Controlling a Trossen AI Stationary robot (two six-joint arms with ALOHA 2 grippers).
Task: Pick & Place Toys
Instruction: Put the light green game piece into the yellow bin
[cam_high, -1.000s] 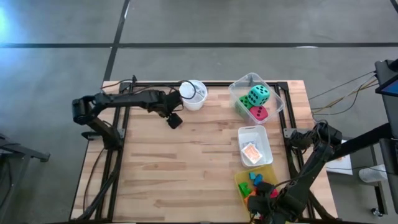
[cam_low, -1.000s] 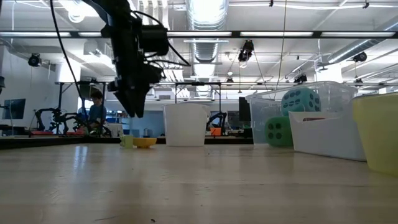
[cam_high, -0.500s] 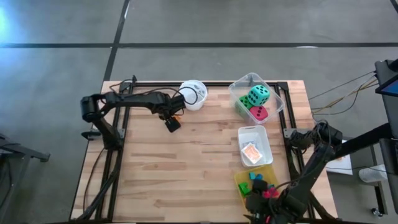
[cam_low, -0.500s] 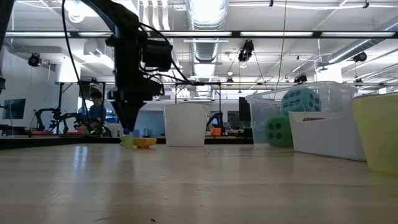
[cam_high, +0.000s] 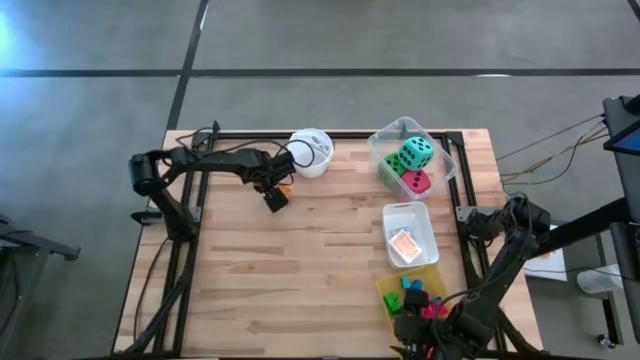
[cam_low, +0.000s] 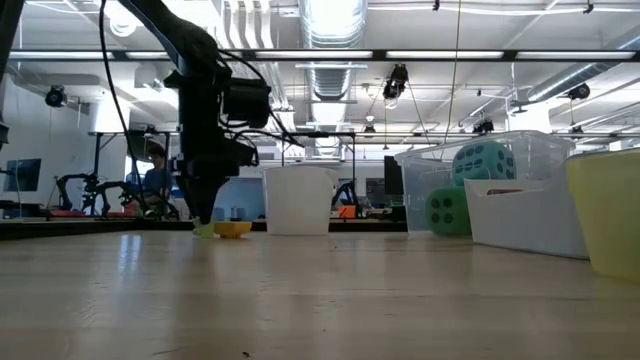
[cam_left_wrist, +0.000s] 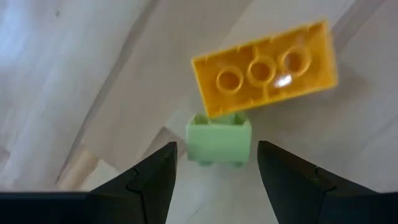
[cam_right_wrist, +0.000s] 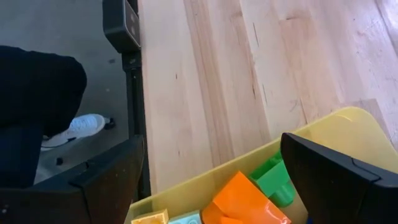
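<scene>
A small light-green block (cam_left_wrist: 219, 140) and an orange-yellow block (cam_left_wrist: 267, 68) lie on the wood near the white cup (cam_high: 311, 152). The low view shows the green block (cam_low: 205, 229) and the yellow block (cam_low: 233, 229) side by side. My left gripper (cam_left_wrist: 214, 177) points down, low over them. It is open, with one finger on each side of the green block and a gap at both sides. My right gripper (cam_right_wrist: 211, 186) stands open above the yellow bin (cam_right_wrist: 298, 140), which holds an orange block (cam_right_wrist: 245, 199) and a green block (cam_right_wrist: 273, 180).
A clear bin (cam_high: 440, 150) at the far right holds a teal die (cam_high: 418, 152), a red-pink die (cam_high: 417, 182) and a green die (cam_high: 388, 168). A white bin (cam_high: 425, 215) with a card pack (cam_high: 404, 245) sits in front of it, then the yellow bin (cam_high: 385, 290). Bare wood fills the middle.
My left gripper has sunk from above the table down to the two small blocks by the cup, its fingertips now close to the wood around the green block. My right gripper has turned a little at the wrist above the yellow bin.
</scene>
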